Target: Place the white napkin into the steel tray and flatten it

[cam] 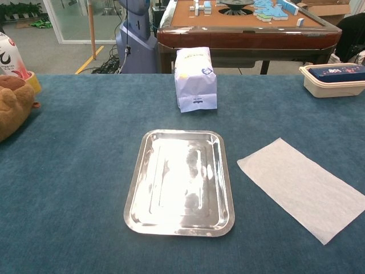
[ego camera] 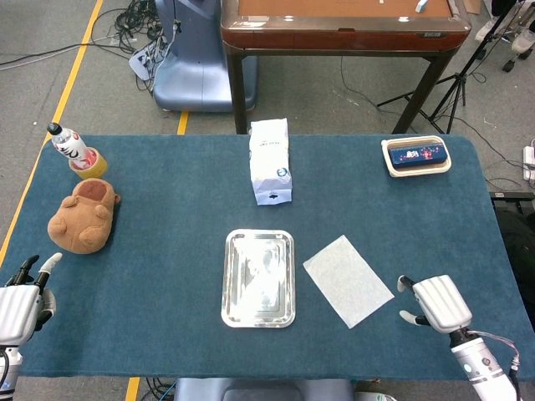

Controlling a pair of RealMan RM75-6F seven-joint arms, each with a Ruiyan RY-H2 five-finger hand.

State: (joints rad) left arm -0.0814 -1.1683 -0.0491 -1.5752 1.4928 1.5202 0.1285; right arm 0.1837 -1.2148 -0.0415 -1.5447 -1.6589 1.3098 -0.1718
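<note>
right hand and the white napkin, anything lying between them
Nothing: in the head view only bare blue tablecloth separates the right hand from the white napkin near its right corner.

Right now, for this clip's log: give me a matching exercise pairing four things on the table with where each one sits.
Things:
1. white napkin
2. steel tray
3. plush toy
4. right hand

Places:
A. left side of the table, below the bottle
B. centre of the table, empty
C. flat on the cloth, just right of the tray
D. near the front right edge, beside the napkin's corner

Pairs: 1-C, 2-B, 3-A, 4-D
</note>
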